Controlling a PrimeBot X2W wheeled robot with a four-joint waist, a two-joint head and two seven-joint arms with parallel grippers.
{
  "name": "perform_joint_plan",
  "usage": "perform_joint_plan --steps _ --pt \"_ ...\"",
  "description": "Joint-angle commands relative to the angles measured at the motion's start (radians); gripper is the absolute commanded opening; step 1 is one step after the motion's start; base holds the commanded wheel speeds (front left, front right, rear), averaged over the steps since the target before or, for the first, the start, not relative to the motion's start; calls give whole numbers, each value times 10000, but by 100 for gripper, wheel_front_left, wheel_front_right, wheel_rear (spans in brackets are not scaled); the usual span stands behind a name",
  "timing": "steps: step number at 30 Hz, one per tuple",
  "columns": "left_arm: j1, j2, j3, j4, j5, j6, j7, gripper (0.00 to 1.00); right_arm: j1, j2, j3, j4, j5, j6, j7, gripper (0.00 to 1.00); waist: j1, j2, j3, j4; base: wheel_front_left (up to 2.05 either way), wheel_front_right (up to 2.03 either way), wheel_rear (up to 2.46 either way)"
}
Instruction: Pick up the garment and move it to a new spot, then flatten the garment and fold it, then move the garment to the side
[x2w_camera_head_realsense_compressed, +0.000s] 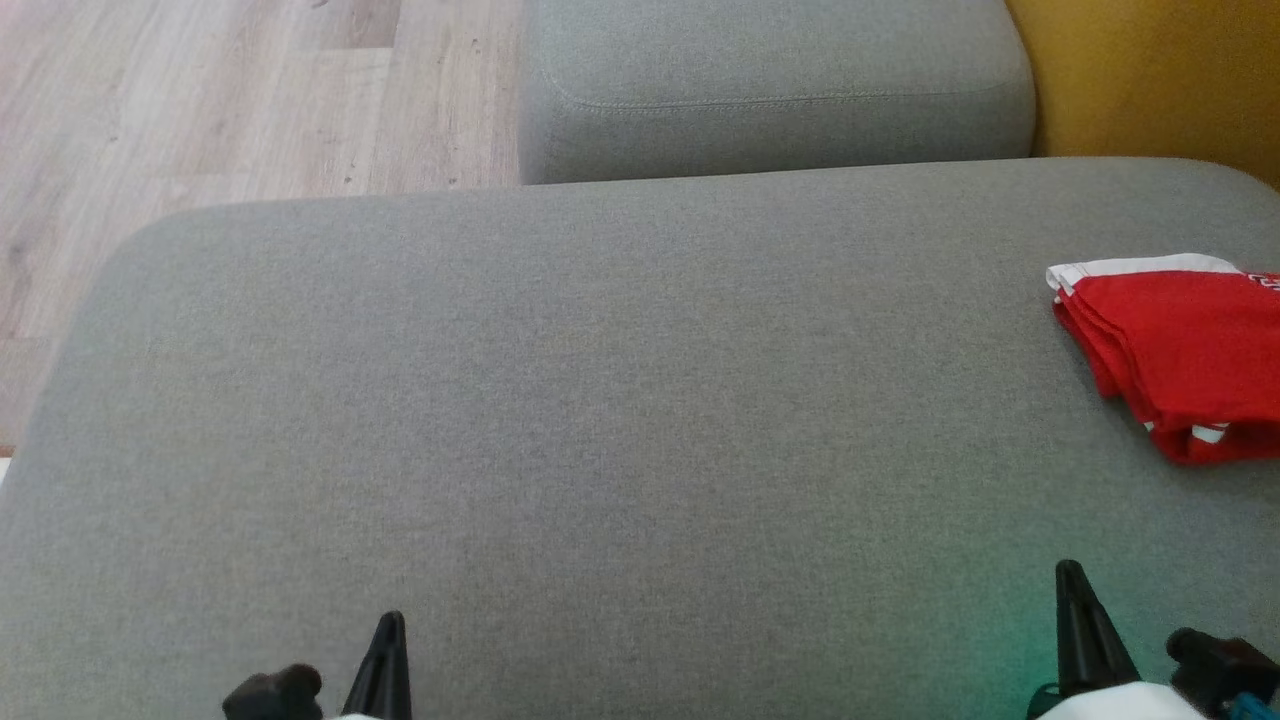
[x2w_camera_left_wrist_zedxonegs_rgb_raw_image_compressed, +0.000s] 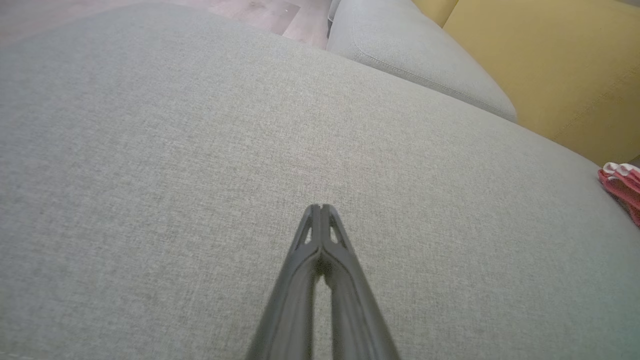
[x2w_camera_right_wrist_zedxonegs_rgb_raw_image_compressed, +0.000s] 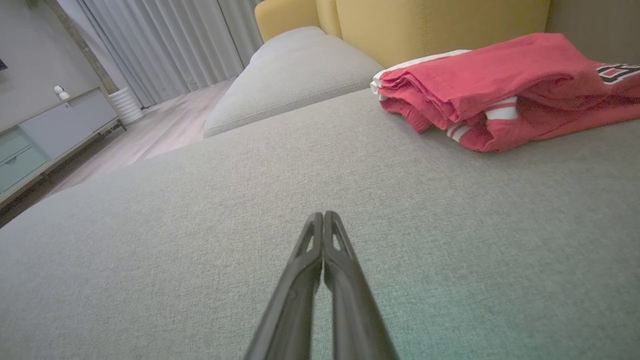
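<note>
The garment (x2w_camera_head_realsense_compressed: 1180, 350) is a red shirt with white trim, folded into a thick bundle at the right edge of the grey cushion (x2w_camera_head_realsense_compressed: 600, 400). In the right wrist view the garment (x2w_camera_right_wrist_zedxonegs_rgb_raw_image_compressed: 505, 90) lies ahead and to the right, black lettering showing on its far end. A sliver of the garment (x2w_camera_left_wrist_zedxonegs_rgb_raw_image_compressed: 622, 187) shows at the right border of the left wrist view. My left gripper (x2w_camera_head_realsense_compressed: 390, 625) is shut and empty near the front edge, far left of the shirt. My right gripper (x2w_camera_head_realsense_compressed: 1070, 575) is shut and empty, in front of the shirt and apart from it.
A second grey cushion (x2w_camera_head_realsense_compressed: 770, 90) sits behind the main one. A yellow sofa back (x2w_camera_head_realsense_compressed: 1150, 70) rises at the far right. Wooden floor (x2w_camera_head_realsense_compressed: 220, 100) lies beyond the cushion's left edge. A cabinet (x2w_camera_right_wrist_zedxonegs_rgb_raw_image_compressed: 45, 130) and curtains (x2w_camera_right_wrist_zedxonegs_rgb_raw_image_compressed: 165, 45) stand across the room.
</note>
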Motion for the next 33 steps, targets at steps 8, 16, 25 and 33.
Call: perform_joint_plan --steps 8,16,25,33 --pt "-656 132 395 -213 -1210 -271 222 0 -604 -30 -79 -363 1281 22 284 0 0 0 32 -29 0 0 0" --pt "-841 156 565 -196 -2035 -434 390 0 -761 -34 -114 -384 2152 26 480 0 0 0 58 -53 0 0 0" --pt "-1069 177 793 -174 -3083 -641 615 0 -963 -40 -159 -410 3268 31 732 0 0 0 91 -83 0 0 0" --pt "-1277 191 1005 -147 -4011 -825 823 0 -1143 -45 -198 -433 4264 36 956 0 0 0 120 -110 0 0 0"
